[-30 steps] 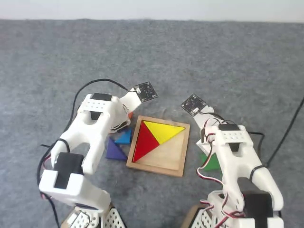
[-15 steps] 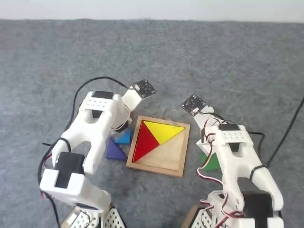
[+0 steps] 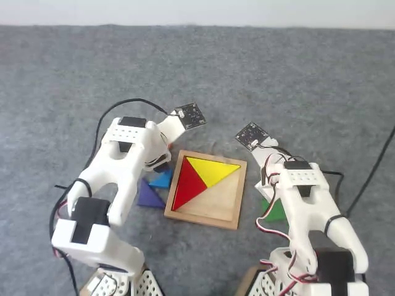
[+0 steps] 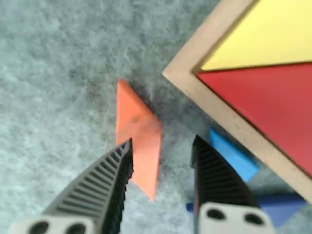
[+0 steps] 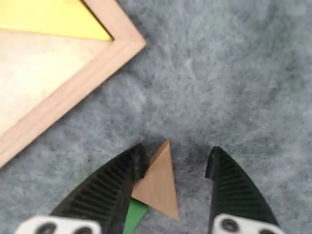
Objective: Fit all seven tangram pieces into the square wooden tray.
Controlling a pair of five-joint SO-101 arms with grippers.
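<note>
Green piece (image 3: 276,211) half under right arm (image 3: 302,191) (high view), tray (image 4: 195,87) wholly in view.

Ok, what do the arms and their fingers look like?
The left arm and right arm are white plastic shells with black motor blocks, trailing black cables; the right shows red-and-white wires. The fingers are black, ribbed and tapered, on white bases.

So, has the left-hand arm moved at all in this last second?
Yes, a little: in the high view the left arm has shifted toward the table's far side, away from the wooden tray, which has stayed put.
</note>
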